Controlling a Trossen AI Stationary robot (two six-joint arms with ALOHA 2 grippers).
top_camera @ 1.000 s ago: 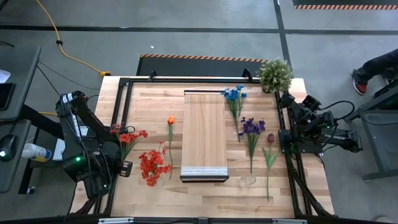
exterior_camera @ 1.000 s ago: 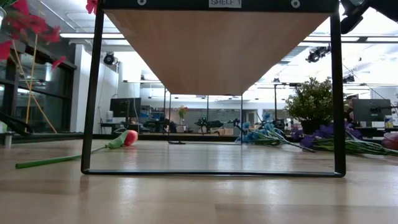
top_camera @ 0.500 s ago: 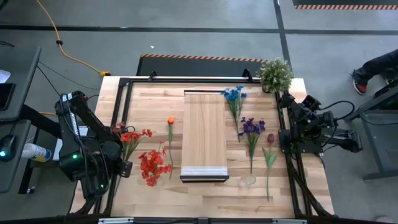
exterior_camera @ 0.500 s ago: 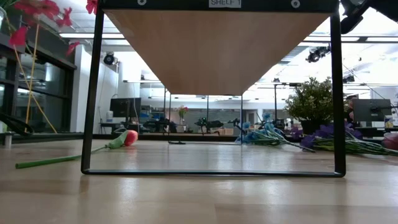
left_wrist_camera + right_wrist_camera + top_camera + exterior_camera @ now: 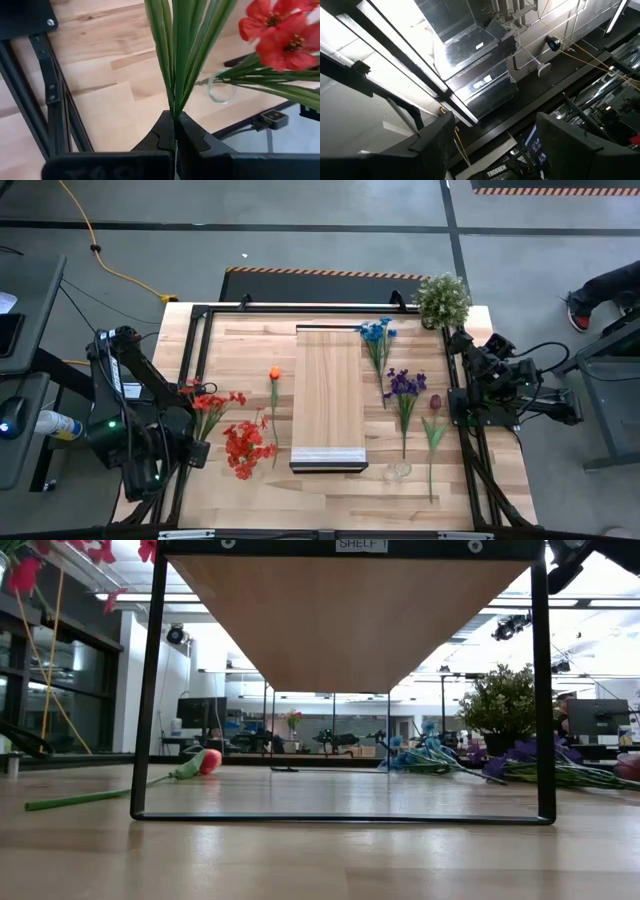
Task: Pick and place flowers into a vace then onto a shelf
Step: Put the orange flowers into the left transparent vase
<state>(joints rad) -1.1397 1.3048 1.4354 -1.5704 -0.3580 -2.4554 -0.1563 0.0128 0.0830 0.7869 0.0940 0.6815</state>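
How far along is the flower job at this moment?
Done: a red bunch stands in a glass vase; the other glass vase is empty and the shelf bare. In hand: the left gripper is shut on a red flower stem, lifted. Left: the orange flower, blue, purple and dark-red ones lie on the table. The right gripper waits open.

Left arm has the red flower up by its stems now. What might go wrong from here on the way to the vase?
The left gripper pinches only the stem ends of the red flower, so the long bunch may swing or slip. The empty glass vase sits across the table past the shelf, whose frame could snag the stems. The vase looks small and light and might tip on insertion.
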